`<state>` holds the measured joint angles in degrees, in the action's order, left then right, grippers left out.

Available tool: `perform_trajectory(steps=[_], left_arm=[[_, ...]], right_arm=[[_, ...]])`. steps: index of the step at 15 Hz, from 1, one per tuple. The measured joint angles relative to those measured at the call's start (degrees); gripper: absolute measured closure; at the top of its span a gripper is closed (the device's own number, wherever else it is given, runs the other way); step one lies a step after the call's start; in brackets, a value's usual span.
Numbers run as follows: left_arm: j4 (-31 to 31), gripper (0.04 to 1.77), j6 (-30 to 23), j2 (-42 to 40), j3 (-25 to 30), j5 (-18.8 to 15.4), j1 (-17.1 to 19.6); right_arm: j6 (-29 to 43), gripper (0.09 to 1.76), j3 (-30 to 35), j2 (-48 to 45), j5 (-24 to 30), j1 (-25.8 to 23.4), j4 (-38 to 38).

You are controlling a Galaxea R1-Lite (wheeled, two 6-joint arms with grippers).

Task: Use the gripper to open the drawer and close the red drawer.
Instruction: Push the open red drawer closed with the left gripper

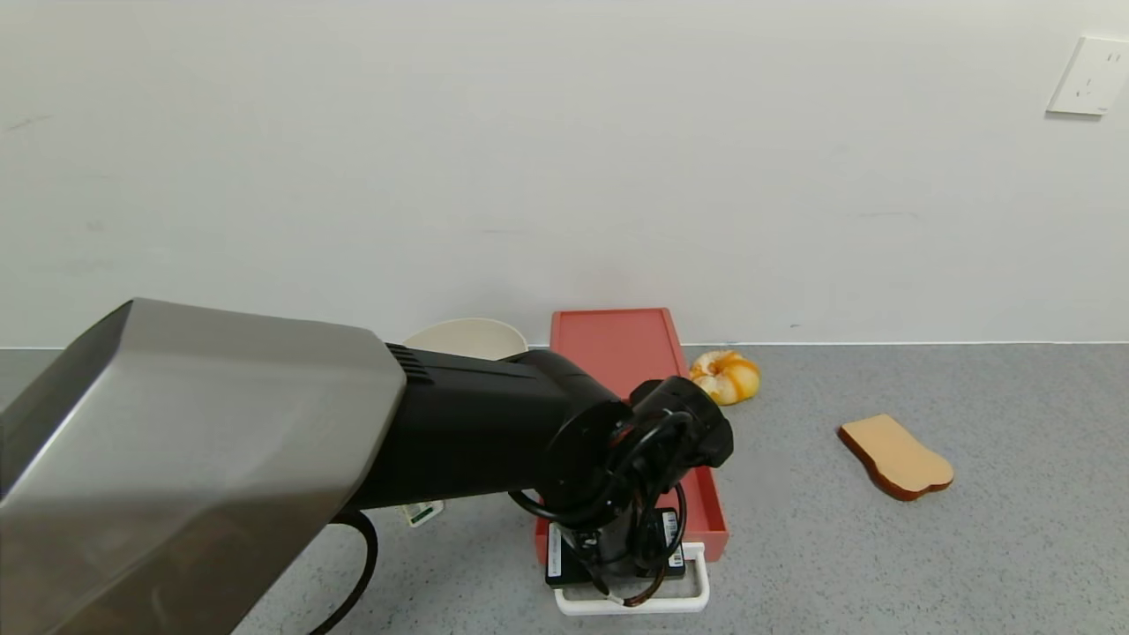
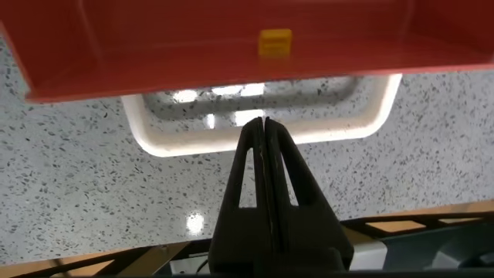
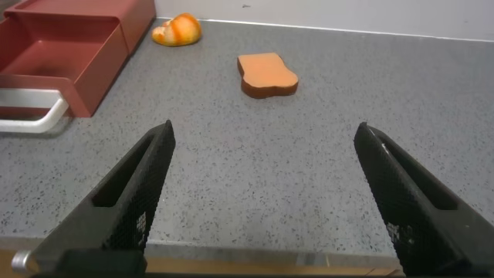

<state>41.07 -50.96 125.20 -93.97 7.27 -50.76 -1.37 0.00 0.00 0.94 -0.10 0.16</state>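
Observation:
The coral-red drawer (image 1: 617, 353) lies on the grey counter against the wall, its tray (image 1: 706, 503) slid out toward me with a white loop handle (image 1: 697, 601) at the front. My left gripper (image 1: 622, 582), black with looping cables and a barcode sticker, hangs over that handle. In the left wrist view the left gripper (image 2: 264, 120) is shut, its tips at the handle's bar (image 2: 177, 143), with nothing seen between the fingers. The drawer's front wall (image 2: 154, 46) fills the far side. My right gripper (image 3: 266, 135) is open and empty over bare counter, away from the drawer (image 3: 62, 54).
A beige bowl (image 1: 467, 337) stands left of the drawer, half hidden by my left arm. An orange pastry (image 1: 725, 376) lies right of the drawer, and a bread slice (image 1: 895, 457) farther right. A wall socket (image 1: 1089, 75) is at the upper right.

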Motion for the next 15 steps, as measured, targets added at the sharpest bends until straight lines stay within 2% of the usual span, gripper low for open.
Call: perform_trajectory(steps=[7, 15], left_arm=[[0.0, 1.70, -1.2, 1.0, 0.1, 3.9, 0.1], [0.0, 1.70, -1.3, 2.2, -1.5, 4.3, 0.0]], right_arm=[[0.0, 0.14, 0.0, 0.0, 0.0, 0.0, 0.0], [0.0, 0.14, 0.0, 0.0, 0.0, 0.0, 0.0]])
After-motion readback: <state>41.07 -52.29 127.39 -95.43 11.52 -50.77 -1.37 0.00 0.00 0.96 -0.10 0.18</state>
